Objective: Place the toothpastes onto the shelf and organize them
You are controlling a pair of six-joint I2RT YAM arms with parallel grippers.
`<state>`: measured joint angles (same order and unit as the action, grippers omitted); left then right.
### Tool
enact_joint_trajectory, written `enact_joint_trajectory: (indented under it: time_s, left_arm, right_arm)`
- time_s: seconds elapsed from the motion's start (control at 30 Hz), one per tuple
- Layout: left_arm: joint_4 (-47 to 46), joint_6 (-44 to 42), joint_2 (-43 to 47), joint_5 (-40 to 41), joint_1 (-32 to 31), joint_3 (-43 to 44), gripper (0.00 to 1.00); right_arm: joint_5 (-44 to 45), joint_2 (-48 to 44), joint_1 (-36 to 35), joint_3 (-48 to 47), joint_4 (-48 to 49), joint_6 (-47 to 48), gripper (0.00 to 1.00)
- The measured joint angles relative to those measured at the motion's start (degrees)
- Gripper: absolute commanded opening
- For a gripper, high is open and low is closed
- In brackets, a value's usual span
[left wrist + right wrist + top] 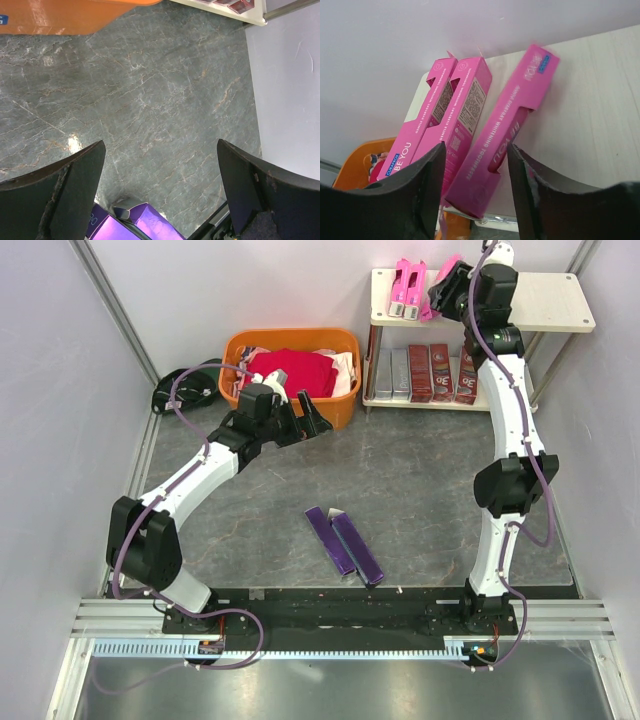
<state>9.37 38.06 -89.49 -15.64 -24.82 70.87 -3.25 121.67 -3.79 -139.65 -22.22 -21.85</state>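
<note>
- right gripper [476, 187] releases a pink toothpaste [505, 125] lying slanted on the shelf [590, 110] top board, beside two other pink boxes [445, 120].
- left gripper [160, 185] hangs spread wide over the table [165, 90], near two purple toothpastes [345, 545] lying side by side.

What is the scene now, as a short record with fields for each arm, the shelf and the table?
left fingers: open, empty, over the table near the orange basket
right fingers: either side of a pink box lying on the shelf top board; releasing it
top board: two more pink boxes, side by side
lower board: silver-grey boxes and dark red boxes in a row
table: two purple boxes, not yet shelved
</note>
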Motion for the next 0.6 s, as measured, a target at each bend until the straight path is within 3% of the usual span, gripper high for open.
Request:
enact_joint_trajectory:
  time_s: [0.17, 0.6]
  left_arm:
    - [0.0, 0.0, 0.0, -0.2, 0.0, 0.0, 1.0]
    - [0.0, 0.0, 0.0, -1.0, 0.0, 0.0, 1.0]
  right_arm:
    - [0.0, 0.0, 0.4, 0.0, 1.4, -1.3, 0.77]
    - [-4.7, 1.3, 5.9, 1.4, 7.8, -10.0, 0.87]
